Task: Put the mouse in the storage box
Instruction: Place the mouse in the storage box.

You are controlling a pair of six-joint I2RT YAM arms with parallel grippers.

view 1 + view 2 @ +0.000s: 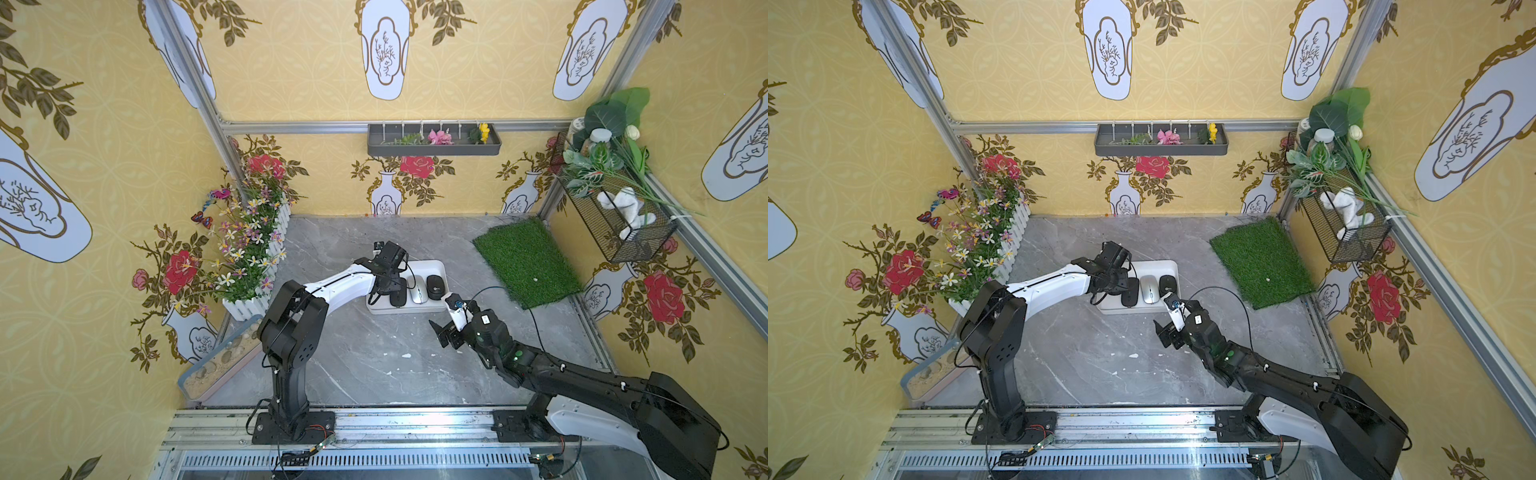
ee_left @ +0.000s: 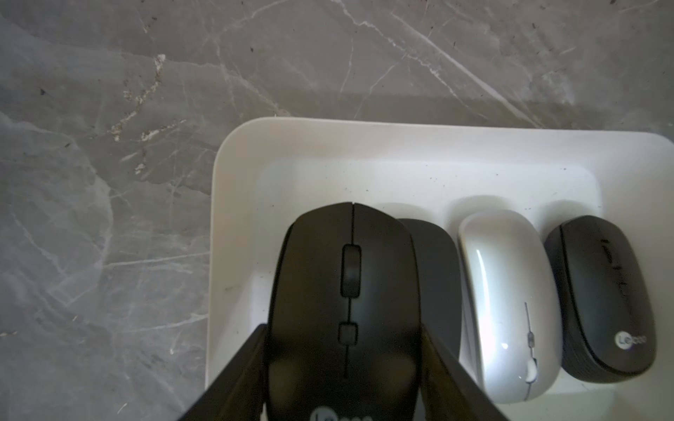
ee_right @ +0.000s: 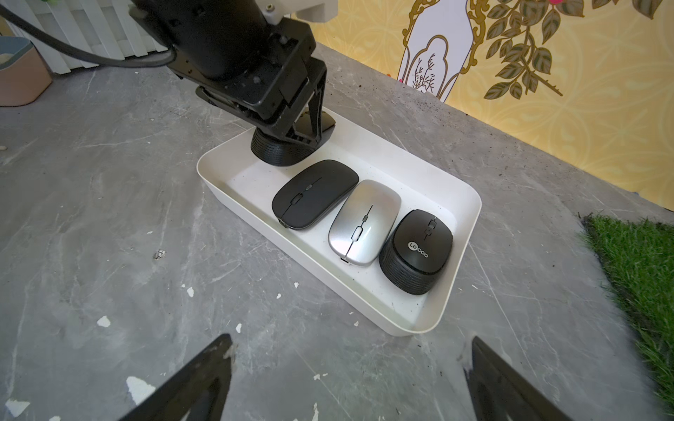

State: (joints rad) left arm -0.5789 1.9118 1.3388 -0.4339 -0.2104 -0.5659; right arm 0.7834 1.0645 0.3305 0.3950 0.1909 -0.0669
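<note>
The white storage box lies mid-table, and in both top views three mice lie abreast in it. They are a flat black one, a silver one and a black Lecoo one. My left gripper is shut on another black mouse, holding it low over the box's free left end beside the flat black mouse. I cannot tell whether the held mouse touches the box floor. My right gripper hangs open over bare table off the box's front right corner.
A green grass mat lies at the back right. A flower planter with a white fence and a sand tray line the left side. A wire basket and a grey flower tray hang on the walls.
</note>
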